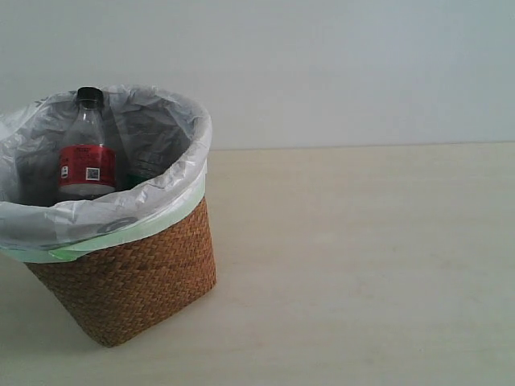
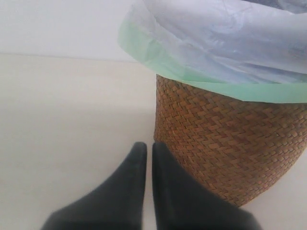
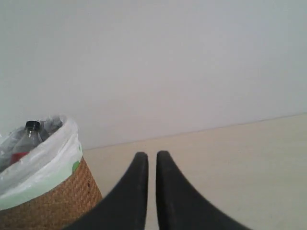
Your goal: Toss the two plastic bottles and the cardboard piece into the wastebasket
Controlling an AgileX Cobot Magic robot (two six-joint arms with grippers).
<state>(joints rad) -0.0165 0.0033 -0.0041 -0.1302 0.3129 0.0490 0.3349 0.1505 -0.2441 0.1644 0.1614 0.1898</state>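
The brown wicker wastebasket point(image 1: 129, 281) stands at the left of the exterior view, its translucent bag folded over the rim. The slimmer bottle with black cap and red label point(image 1: 86, 153) stands upright inside it. A hint of green point(image 1: 138, 173) shows beside it through the bag; the wider bottle and the cardboard piece are otherwise hidden. My left gripper point(image 2: 146, 146) is shut and empty, low beside the wastebasket point(image 2: 225, 143). My right gripper point(image 3: 151, 155) is shut and empty, away from the wastebasket point(image 3: 53, 201); the bottle's cap point(image 3: 32, 126) peeks over the rim. Neither gripper appears in the exterior view.
A pale beige tabletop point(image 1: 362, 265) stretches to the right of the basket up to a plain white wall point(image 1: 322, 64). Nothing else lies on it in these views.
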